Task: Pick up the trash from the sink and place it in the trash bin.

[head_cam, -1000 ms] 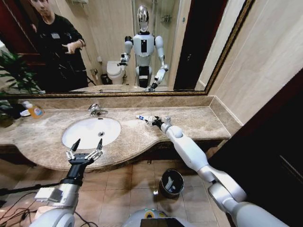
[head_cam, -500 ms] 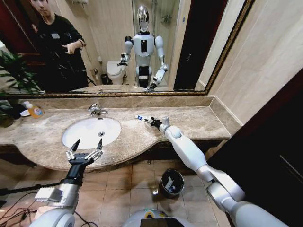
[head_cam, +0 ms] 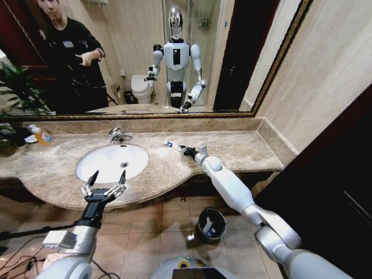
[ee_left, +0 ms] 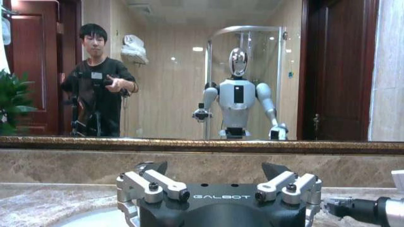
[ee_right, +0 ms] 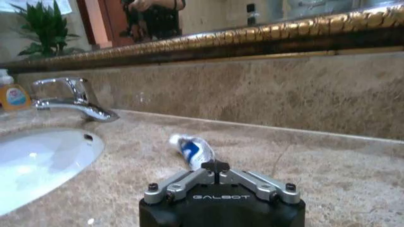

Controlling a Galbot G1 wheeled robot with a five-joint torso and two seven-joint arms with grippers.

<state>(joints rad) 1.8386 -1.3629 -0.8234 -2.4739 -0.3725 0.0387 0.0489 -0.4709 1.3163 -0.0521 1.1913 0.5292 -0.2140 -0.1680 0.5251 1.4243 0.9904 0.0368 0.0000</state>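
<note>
My right gripper (head_cam: 185, 150) reaches over the marble counter to the right of the white sink (head_cam: 111, 161). It is shut on the near end of a small white and blue tube (ee_right: 190, 148), a piece of trash (head_cam: 171, 145). The tube points away from the fingers and sits low over the counter; I cannot tell whether it touches. My left gripper (head_cam: 105, 183) hangs open and holds nothing at the counter's front edge, just before the sink. The dark round trash bin (head_cam: 210, 224) stands on the floor below the right arm.
A chrome tap (head_cam: 119, 135) stands behind the basin. A yellow-orange bottle (head_cam: 42, 136) and a plant are at the far left of the counter. A gold-framed mirror lines the back wall. The counter (head_cam: 244, 148) ends at a side wall on the right.
My right gripper has slid a little left along the counter toward the sink and closed on the tube. The left arm has not moved.
</note>
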